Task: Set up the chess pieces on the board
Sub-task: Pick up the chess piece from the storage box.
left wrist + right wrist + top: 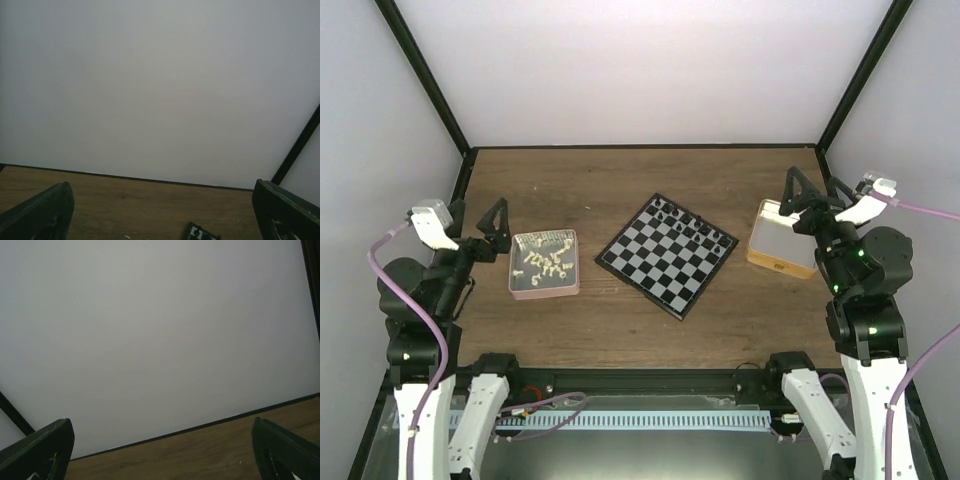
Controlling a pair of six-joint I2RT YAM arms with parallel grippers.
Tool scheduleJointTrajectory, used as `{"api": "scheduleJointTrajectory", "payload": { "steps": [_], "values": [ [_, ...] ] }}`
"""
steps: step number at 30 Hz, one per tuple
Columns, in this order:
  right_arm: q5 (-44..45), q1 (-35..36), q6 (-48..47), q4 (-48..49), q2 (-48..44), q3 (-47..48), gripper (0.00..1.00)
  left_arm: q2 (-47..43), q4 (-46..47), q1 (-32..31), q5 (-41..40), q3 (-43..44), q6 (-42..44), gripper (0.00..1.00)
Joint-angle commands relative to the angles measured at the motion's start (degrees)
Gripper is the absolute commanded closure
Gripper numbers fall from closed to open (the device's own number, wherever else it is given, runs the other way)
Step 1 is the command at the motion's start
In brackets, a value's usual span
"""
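Note:
The board [667, 252] lies turned like a diamond in the middle of the table, with several black chess pieces [695, 222] along its far right edge. Cream-white chess pieces [544, 258] lie in a heap in the pink tray [544, 288] to its left. My left gripper [497, 232] hovers open just left of the tray, nothing between its fingers. My right gripper [798, 200] hangs open over the tan box [777, 258]. A corner of the board [202, 233] shows low in the left wrist view, between the fingers [42, 215]. The right wrist view shows only its fingers [40, 452], wall and table.
The tan box with a silvery inside stands right of the board. White walls with black corner posts [425, 75] close in the back and both sides. Bare wooden table [620, 175] lies behind the board and in front of it.

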Motion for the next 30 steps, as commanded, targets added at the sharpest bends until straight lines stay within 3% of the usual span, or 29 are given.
{"api": "scheduleJointTrajectory", "payload": {
  "steps": [1,10,19,25,30],
  "values": [
    [-5.4,-2.3,5.9,-5.0,-1.4,0.6,0.01,-2.1,-0.5,0.6,5.5,-1.5,-1.0,0.01],
    [-16.5,-3.6,9.4,-12.8,-2.7,0.1,0.02,-5.2,1.2,-1.0,12.6,-8.1,-3.7,0.0],
    [-25.8,-3.9,8.9,-16.2,-3.6,-5.0,0.05,-1.8,-6.8,-1.4,6.0,-12.6,-11.6,0.0],
    [-28.3,-4.0,7.4,-15.7,-4.1,-8.6,0.17,2.2,-11.9,-1.4,4.8,-15.6,-13.8,0.02],
    [-28.7,-4.0,6.0,-13.4,-3.6,-12.0,0.34,8.2,-16.6,-1.4,-1.3,-14.6,-13.8,0.17]
  ]
}}
